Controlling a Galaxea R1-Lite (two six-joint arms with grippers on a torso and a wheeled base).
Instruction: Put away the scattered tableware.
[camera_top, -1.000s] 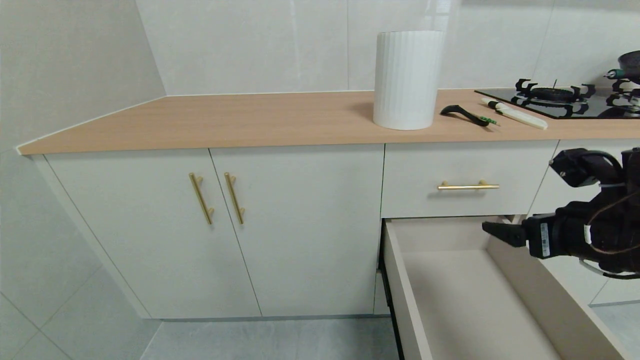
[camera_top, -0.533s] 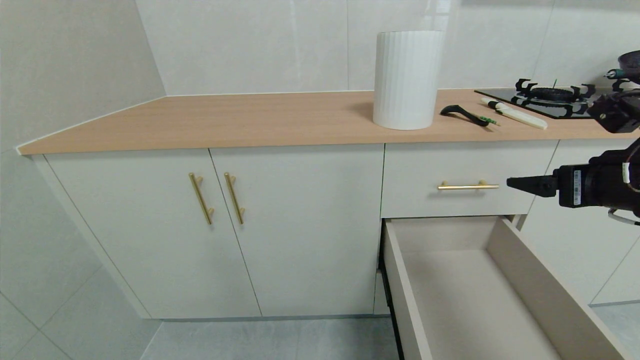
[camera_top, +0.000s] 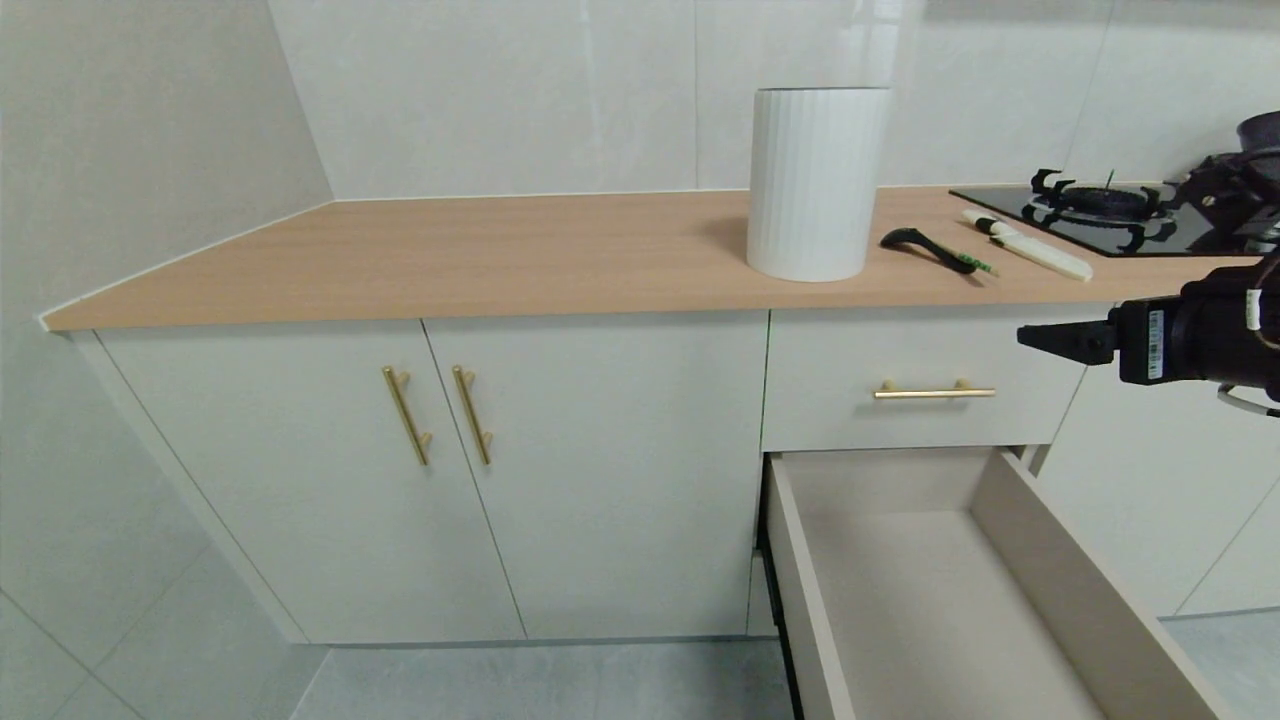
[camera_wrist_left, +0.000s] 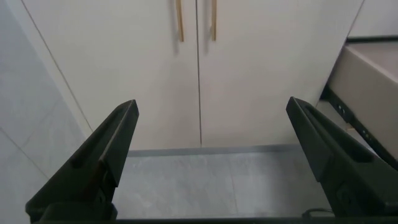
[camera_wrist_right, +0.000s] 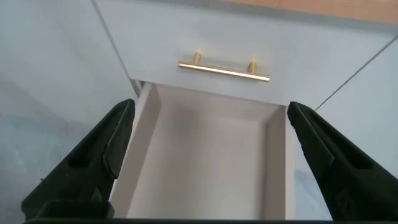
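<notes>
Two utensils lie on the wooden countertop (camera_top: 500, 250): a black curved-handled one (camera_top: 925, 243) and a long cream one with a black band (camera_top: 1030, 238), both right of a tall white ribbed container (camera_top: 815, 180). Below them the lower drawer (camera_top: 800, 600) stands pulled out and holds nothing; in the right wrist view its floor (camera_wrist_right: 205, 168) lies under the closed upper drawer's brass handle (camera_wrist_right: 224, 70). My right gripper (camera_top: 1040, 338) (camera_wrist_right: 210, 107) hangs open above the open drawer's right side, level with the upper drawer front. My left gripper (camera_wrist_left: 211, 107) is open, low before the cabinet doors (camera_wrist_left: 199, 62).
A black gas hob (camera_top: 1110, 205) sits at the counter's right end, beyond the utensils. Two cabinet doors with brass handles (camera_top: 435, 415) stand shut left of the drawers. The open drawer's corner (camera_wrist_left: 373, 68) juts out beside the left gripper. Grey tiled floor (camera_top: 550, 680) lies below.
My right gripper has risen from inside the open drawer's right wall area to the height of the upper drawer front. The head camera has tilted, shifting the whole scene slightly downward.
</notes>
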